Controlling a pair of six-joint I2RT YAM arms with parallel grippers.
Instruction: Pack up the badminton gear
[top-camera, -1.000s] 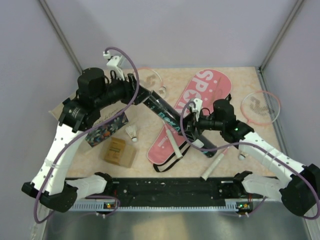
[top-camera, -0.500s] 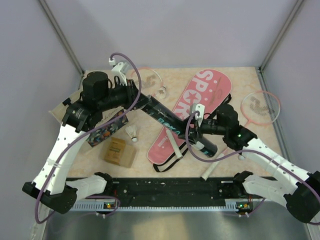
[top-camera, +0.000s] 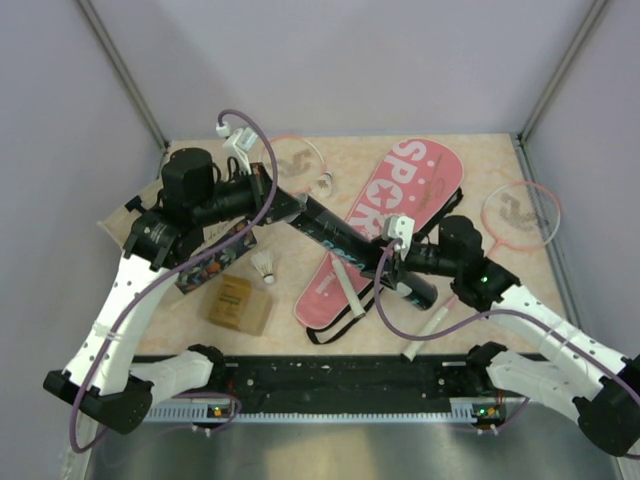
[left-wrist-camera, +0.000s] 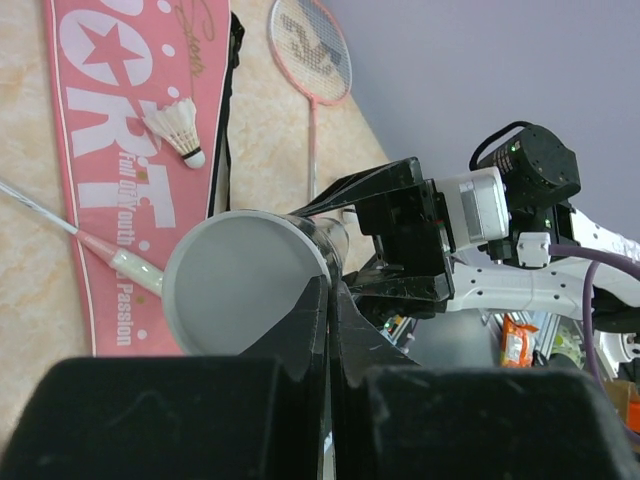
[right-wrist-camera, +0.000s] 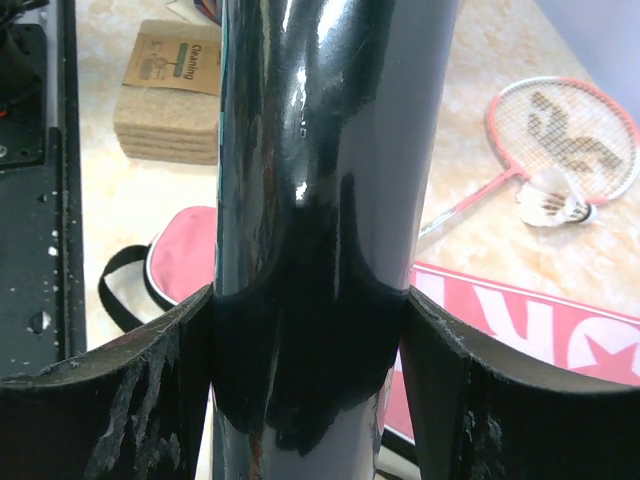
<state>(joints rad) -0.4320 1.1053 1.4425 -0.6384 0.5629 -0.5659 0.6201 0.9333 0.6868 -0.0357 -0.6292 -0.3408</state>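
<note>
Over marbled tabletop (top-camera: 480, 160), right end effector (right-wrist-camera: 310, 305) clamps black tube (top-camera: 335, 232); left end effector (left-wrist-camera: 328, 300) closed at its end.

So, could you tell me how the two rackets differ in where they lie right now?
The left racket has its head partly hidden behind the left arm and its handle on the pink cover. The right racket shows its whole head, its handle on the bare table. Both have pink rims and lie flat, unpacked.
</note>
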